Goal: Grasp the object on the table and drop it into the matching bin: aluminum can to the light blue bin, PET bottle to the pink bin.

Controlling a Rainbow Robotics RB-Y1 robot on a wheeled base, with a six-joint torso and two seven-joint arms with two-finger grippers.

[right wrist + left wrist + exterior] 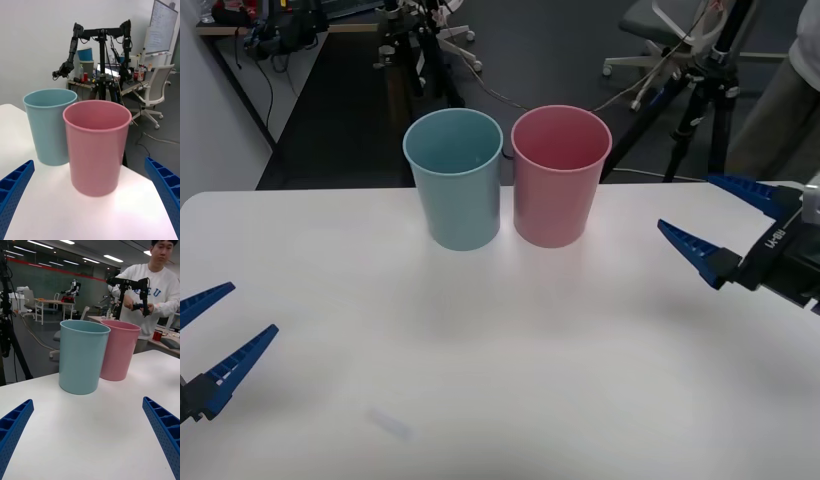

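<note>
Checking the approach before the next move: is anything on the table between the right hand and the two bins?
Nothing visible. The open right hand hovers over bare table, with the pink bin nearest and the blue bin touching or almost touching it on the far side.

Room clutter beyond the work surface

A black tripod (pixel 705 105) stood on the dark floor to the far right, with a white office chair (pixel 658 30) behind it. At the far left, a wooden desk (pixel 240 28) carried dark gear, and another black stand (pixel 415 50) rose near the far middle.
</note>
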